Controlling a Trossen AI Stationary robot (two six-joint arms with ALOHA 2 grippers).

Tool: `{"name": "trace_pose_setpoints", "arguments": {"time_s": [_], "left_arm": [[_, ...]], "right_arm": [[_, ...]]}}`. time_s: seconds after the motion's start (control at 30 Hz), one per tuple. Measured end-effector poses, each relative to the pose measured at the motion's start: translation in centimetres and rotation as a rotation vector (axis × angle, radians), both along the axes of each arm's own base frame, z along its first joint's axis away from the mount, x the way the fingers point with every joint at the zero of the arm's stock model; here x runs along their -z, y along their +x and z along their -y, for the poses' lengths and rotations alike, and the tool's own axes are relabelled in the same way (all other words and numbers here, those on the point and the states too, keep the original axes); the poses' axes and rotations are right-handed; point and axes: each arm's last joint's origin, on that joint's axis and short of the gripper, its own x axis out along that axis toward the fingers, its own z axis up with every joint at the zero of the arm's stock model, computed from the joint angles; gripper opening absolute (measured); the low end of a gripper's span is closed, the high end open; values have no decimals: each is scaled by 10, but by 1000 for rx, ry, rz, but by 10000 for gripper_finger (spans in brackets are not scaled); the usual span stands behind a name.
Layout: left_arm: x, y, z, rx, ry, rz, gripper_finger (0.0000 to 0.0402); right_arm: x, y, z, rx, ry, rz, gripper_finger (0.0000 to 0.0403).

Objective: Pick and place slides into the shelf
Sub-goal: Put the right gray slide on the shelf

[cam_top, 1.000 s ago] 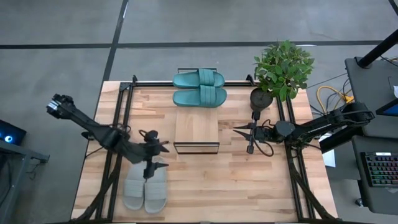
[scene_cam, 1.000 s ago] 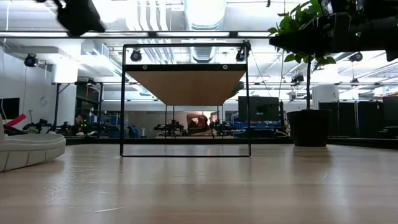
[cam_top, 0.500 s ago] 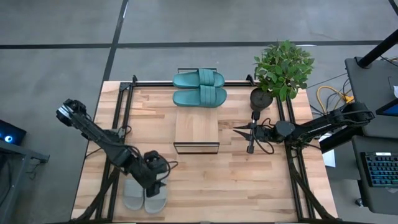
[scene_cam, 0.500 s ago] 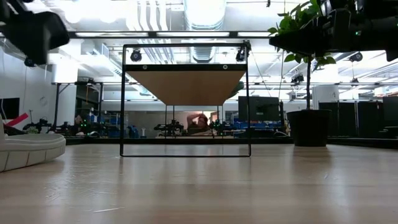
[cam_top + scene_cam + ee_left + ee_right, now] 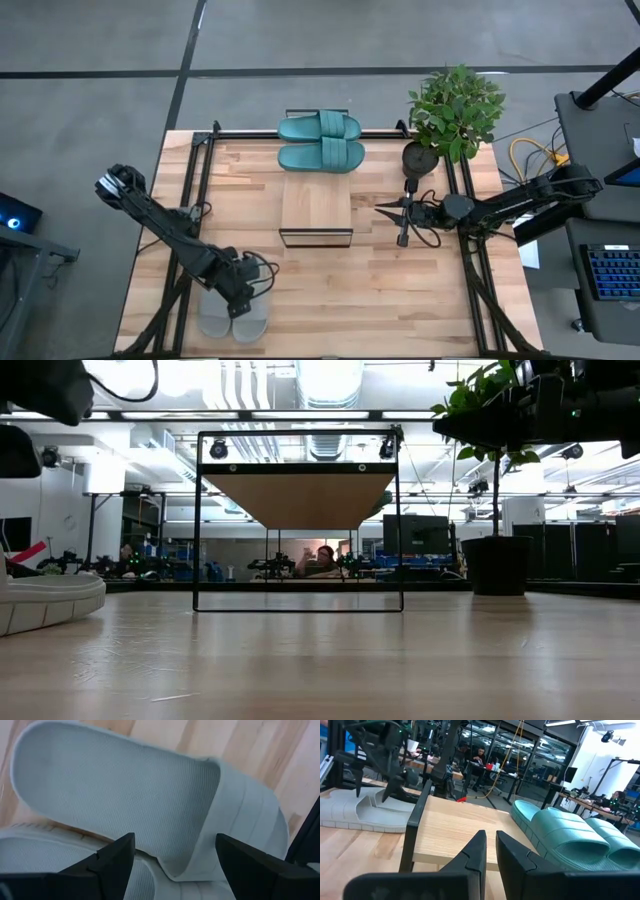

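At the near left, the left gripper, fingers spread, hangs over the grey slides. Mid-table stands the shelf, with the right gripper just right of it, fingers nearly pressed together. At the far edge, touching the shelf's far end, lie the teal slides.

Your shelf sits mid-table; one pair of slides lies on its far end, the other pair at the near-left corner — under the left gripper. Right gripper waits beside the shelf — plant behind it.
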Motion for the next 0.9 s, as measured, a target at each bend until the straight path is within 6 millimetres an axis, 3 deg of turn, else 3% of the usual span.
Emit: {"name": "trace_pose_setpoints", "arguments": {"time_s": [0.47, 0.67, 0.9], "left_arm": [[-2, 4, -1, 123, -11, 42, 262], [3, 13, -2, 150, -165, 74, 262], [11, 15, -9, 172, -178, 70, 262]], "right_arm": [[0, 0, 0, 0, -1, -1, 34], [0, 0, 0, 0, -1, 0, 34], [0, 0, 0, 0, 0, -1, 34]]}}
